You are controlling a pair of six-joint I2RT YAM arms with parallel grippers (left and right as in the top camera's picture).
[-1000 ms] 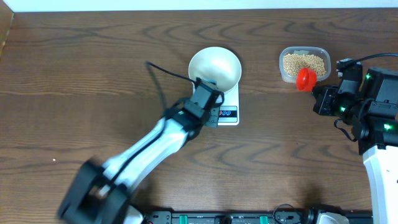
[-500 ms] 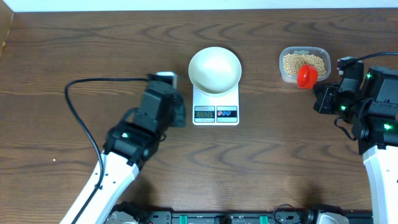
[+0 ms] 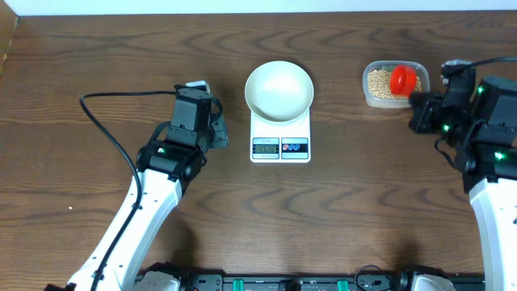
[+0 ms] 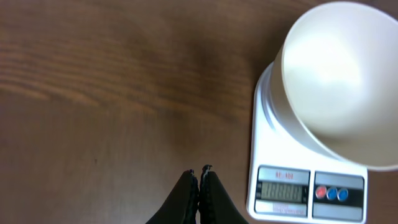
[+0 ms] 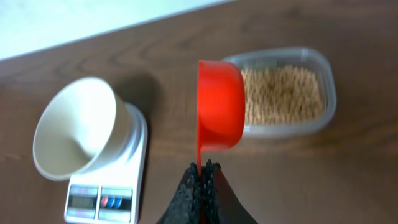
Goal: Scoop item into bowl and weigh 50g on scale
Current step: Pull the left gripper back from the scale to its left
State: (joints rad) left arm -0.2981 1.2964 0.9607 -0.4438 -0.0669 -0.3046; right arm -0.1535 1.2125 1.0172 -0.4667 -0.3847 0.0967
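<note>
The dark wooden table [image 3: 97, 48] fills the overhead view. The left arm [image 3: 153, 202] reaches up from the near left edge, and the right arm [image 3: 485, 137] stands along the right edge. The scale [image 3: 280, 133] sits near the middle of the table, with its grey display and coloured buttons on the near side; the digits are too small to read. The bowl [image 3: 279, 89] rests on the far part of the scale's platform, overhanging it a little, and its inside shows plain white. Well to the right of the scale, on the far right of the table, is a clear plastic tub [image 3: 364, 85] holding the beans [image 3: 380, 85], a layer of loose tan grains. The red scoop [image 3: 402, 78] hangs over the far right part of the tub, tipped on its side in the right wrist view. Whether it holds any beans cannot be told. The right gripper [image 5: 200, 165] has its fingers clamped on the scoop's thin handle. The left gripper [image 4: 199, 172] hovers over bare wood just left of the scale, its fingers pressed together with nothing between them.
</note>
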